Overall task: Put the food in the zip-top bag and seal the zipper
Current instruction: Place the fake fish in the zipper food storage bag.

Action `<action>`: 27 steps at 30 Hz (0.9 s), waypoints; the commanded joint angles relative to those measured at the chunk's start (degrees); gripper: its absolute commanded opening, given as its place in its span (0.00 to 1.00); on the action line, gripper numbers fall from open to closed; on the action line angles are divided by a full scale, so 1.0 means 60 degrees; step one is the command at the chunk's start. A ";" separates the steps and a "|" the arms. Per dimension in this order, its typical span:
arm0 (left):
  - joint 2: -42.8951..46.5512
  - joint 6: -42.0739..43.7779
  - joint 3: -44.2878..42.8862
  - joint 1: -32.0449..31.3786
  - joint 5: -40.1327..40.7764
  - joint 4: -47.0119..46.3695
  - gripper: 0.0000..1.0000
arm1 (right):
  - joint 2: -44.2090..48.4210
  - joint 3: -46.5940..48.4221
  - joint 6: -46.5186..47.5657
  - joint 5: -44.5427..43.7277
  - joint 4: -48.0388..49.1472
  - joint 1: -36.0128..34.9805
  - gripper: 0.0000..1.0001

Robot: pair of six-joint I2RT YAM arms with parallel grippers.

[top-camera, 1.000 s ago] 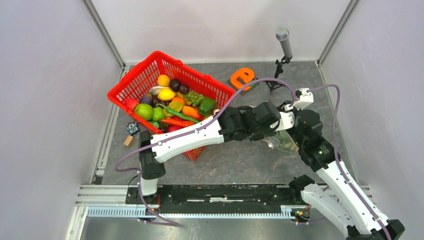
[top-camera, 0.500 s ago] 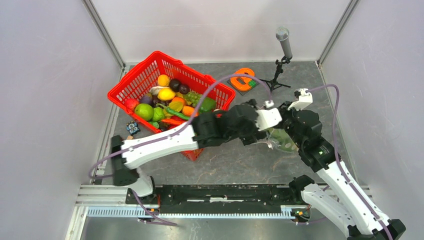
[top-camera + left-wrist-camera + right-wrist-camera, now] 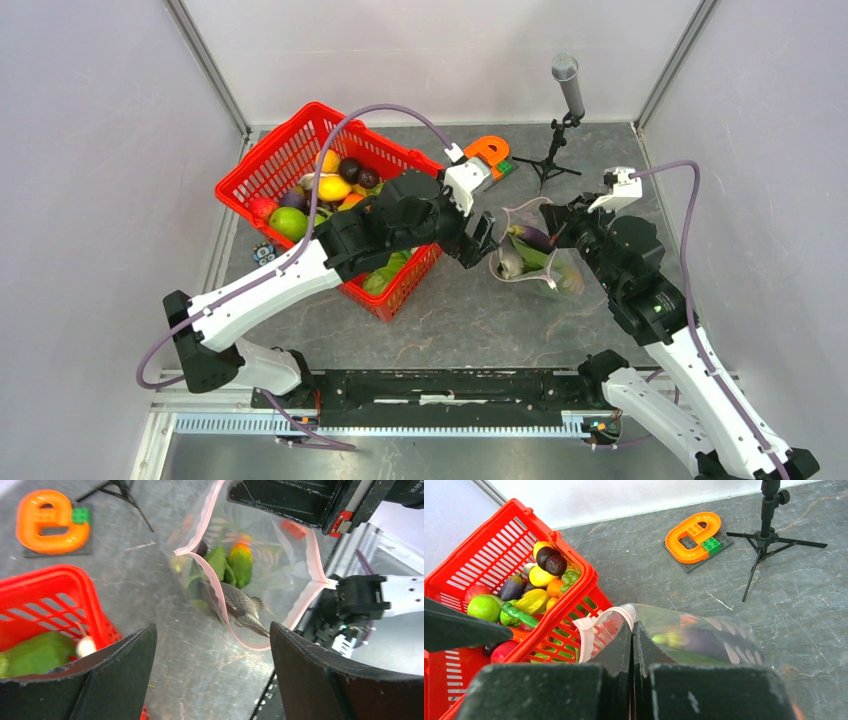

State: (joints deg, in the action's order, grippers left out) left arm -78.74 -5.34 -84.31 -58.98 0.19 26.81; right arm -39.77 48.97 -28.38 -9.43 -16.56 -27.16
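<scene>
The clear zip-top bag (image 3: pixel 545 268) lies right of centre, its mouth held open toward the left. My right gripper (image 3: pixel 561 223) is shut on the bag's mouth edge, as the right wrist view (image 3: pixel 632 630) shows. The pale pink zipper (image 3: pixel 199 572) loops round the open mouth and also shows in the right wrist view (image 3: pixel 585 632). Inside the bag are a green leafy piece (image 3: pixel 216 562), an orange-green fruit (image 3: pixel 241 562), a grey fish (image 3: pixel 244 609) and a purple piece (image 3: pixel 705 641). My left gripper (image 3: pixel 478 240) is open and empty above the table just left of the mouth, as the left wrist view (image 3: pixel 212 645) shows.
A red mesh basket (image 3: pixel 300 130) with several toy fruits and vegetables stands at the back left, under my left arm. An orange toy on a grey plate (image 3: pixel 487 153) and a microphone tripod (image 3: pixel 566 90) stand at the back. Small blocks (image 3: pixel 263 256) lie left of the basket.
My left arm has drawn back from the bag toward the basket, gripper open. The bag's mouth now stands open with food showing inside. My right gripper keeps its hold and has shifted slightly right.
</scene>
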 commanded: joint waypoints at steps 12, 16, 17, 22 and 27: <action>-0.1109 -0.1844 -0.1024 0.0063 -0.2095 0.0896 0.78 | 0.0028 -0.0313 -0.0052 -0.0183 0.0576 0.0000 0.01; -0.1244 -0.1885 -0.0816 0.0046 -0.1910 0.1146 0.71 | 0.0015 -0.0368 -0.0037 -0.0175 0.0628 -0.0011 0.01; -0.1279 -0.1923 -0.0741 0.0047 -0.1860 0.1149 0.69 | 0.0022 -0.0381 -0.0027 -0.0172 0.0642 0.0000 0.01; -0.1658 -0.1980 -0.0811 0.0040 -0.2028 0.1318 0.56 | 0.0036 -0.0412 -0.0005 -0.0128 0.0694 0.0000 0.01; -0.1911 -0.1937 -0.0867 -0.0013 -0.2292 0.1085 0.41 | 0.0093 -0.0473 -0.0015 -0.0171 0.0687 0.0001 0.01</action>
State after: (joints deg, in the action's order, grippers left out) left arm -89.38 -15.70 -87.59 -58.65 -11.00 34.24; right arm -39.83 46.11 -28.42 -9.69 -15.88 -27.16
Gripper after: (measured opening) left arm 0.465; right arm 0.011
